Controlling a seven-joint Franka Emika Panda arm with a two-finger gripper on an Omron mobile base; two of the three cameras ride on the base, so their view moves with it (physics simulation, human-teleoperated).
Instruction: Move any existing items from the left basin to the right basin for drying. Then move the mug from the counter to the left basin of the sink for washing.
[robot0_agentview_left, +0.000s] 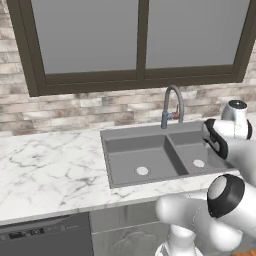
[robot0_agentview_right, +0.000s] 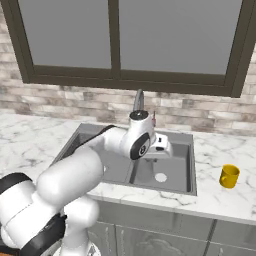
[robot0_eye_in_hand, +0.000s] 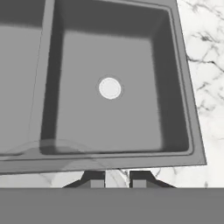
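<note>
Worktop (robot0_agentview_left: 45, 170): white marble around the sink, bare on the left.
Sink (robot0_agentview_left: 135, 132): two dark basins, with the tap at the far rim.
Left basin (robot0_agentview_left: 125, 160): the wider one; nothing stands in it, so the first move looks well under way.
Right basin (robot0_eye_in_hand: 109, 118): directly under the hand, with its pale drain near the middle of the floor.
Mug (robot0_agentview_right: 229, 176): yellow and upright on the worktop, well to the right of the sink; it waits its turn.
Tumbler (robot0_eye_in_hand: 65, 155): a faint glassy outline at the claw, above the near rim of the right basin.
Claw (robot0_eye_in_hand: 117, 179): tips nearly together, apparently clamped on the tumbler.
Doing it well: carry the tumbler farther in, past the near rim, and keep it upright. Lower it until the base meets the floor beside the drain, then part the tips and lift straight up.
</note>
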